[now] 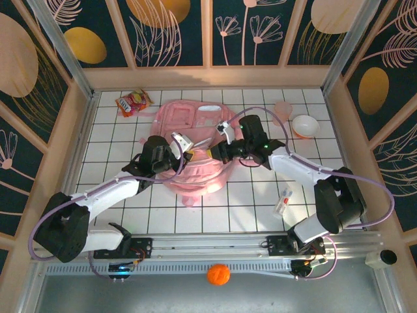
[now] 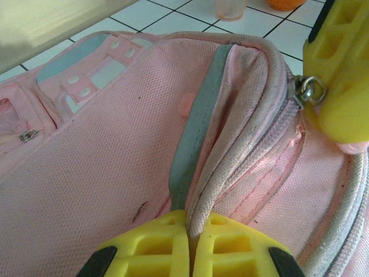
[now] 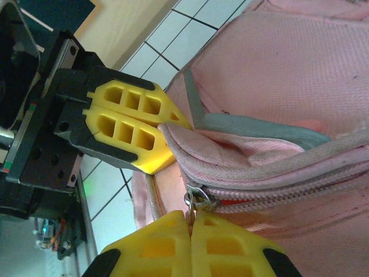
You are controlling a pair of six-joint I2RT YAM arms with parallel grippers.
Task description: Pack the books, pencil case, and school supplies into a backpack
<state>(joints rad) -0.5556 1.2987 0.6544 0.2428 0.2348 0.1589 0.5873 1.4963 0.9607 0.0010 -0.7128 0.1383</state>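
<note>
The backpack (image 1: 190,119) lies flat in the middle of the desk (image 1: 254,195), matte pink, with its pale pocket panels towards the far side. Both of my pincers meet over its near half. In my left wrist view the backpack (image 2: 104,173) shows mesh-textured pink cloth and a grey binding strip (image 2: 199,121) that runs down to the lip of the opening. My left pincer (image 2: 187,231) is closed tight on that lip, with the cloth folded up between the yellow fingers. The right wrist view sees the same left pincer (image 3: 164,130) from the side, clamped on the edge of the backpack (image 3: 300,63) and holding it raised a little.

My right pincer (image 3: 190,222) is closed narrow too, with the metal zipper pull (image 3: 196,199) caught between its fingertips at the end of the zip line. From the left wrist, the zipper pull (image 2: 308,92) sits against the right pincer (image 2: 331,98).

From above, the left pincer (image 1: 194,154) and the right pincer (image 1: 212,153) sit just beside each other.

Further out, a small white oblong item with red marks (image 1: 283,202) lies on the tiles near my right arm, well apart from the backpack. A pink cup (image 1: 282,109) and a white bowl (image 1: 305,125) stand at the far right, and a red-orange snack bag (image 1: 132,102) lies at the far left.
</note>
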